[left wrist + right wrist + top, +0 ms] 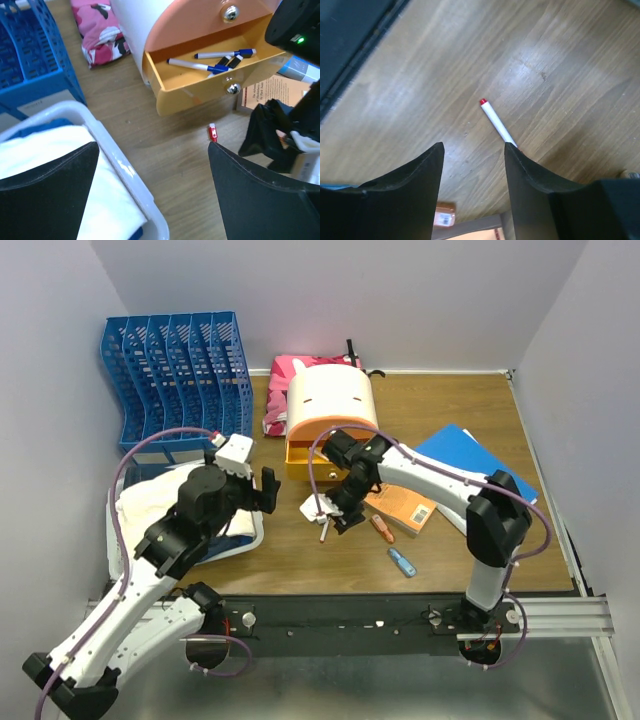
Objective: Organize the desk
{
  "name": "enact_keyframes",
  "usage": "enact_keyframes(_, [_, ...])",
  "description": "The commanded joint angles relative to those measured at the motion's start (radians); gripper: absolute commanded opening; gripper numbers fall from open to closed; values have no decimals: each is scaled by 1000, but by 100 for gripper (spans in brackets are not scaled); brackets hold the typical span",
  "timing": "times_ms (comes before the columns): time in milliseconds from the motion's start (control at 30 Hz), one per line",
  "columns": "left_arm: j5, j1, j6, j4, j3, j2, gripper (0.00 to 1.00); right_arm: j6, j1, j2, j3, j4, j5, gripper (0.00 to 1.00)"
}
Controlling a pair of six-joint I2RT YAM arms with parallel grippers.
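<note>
Plainly spread, both. Left pincer [155, 200]: fingers far apart, pinching nothing, hanging over bare desk [165, 165]. Below its left finger, a white tray [120, 165] with a cloth [60, 145] in it; beyond that finger, a blue file rack [35, 75]. Straight ahead, an orange drawer [190, 100] standing open, blue-capped pens [192, 65] lying inside (three or four, hard to count). Ahead and to the left of the drawer, a pink pouch [97, 35].

Right pincer [472, 170]: fingers apart too, closed on nothing, pointing down close above the desk. Just ahead of its fingertips, flat on the wood, a white pen [497, 122] with a red cap, near end just beside the right-hand finger in the wrist view; cannot tell whether touching. Behind that pincer, toward its arm, an orange book [410, 510] near a blue folder [465, 450]. Close by the book, an orange marker [383, 530] and a blue marker [402, 562], both loose on the desk.
</note>
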Motion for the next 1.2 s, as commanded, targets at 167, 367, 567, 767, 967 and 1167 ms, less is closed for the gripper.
enact_keyframes(167, [-98,4,-134,-57,-67,-151,99,33,92,129,-33,217,228,50])
enact_keyframes(367, [-105,4,-133,-75,-77,-172,99,22,121,182,-45,260,283,45])
enact_keyframes(567, [-105,3,-145,-79,-78,-176,99,-9,130,216,-68,263,317,40])
enact_keyframes(767, [-115,4,-159,-69,-83,-180,99,-30,130,227,-97,260,325,28])
enact_keyframes(967, [-104,4,-192,-51,-92,-182,99,16,130,227,-96,232,268,10])
enact_keyframes(1167, [-95,4,-248,3,-118,-185,99,189,130,186,-44,189,156,5])
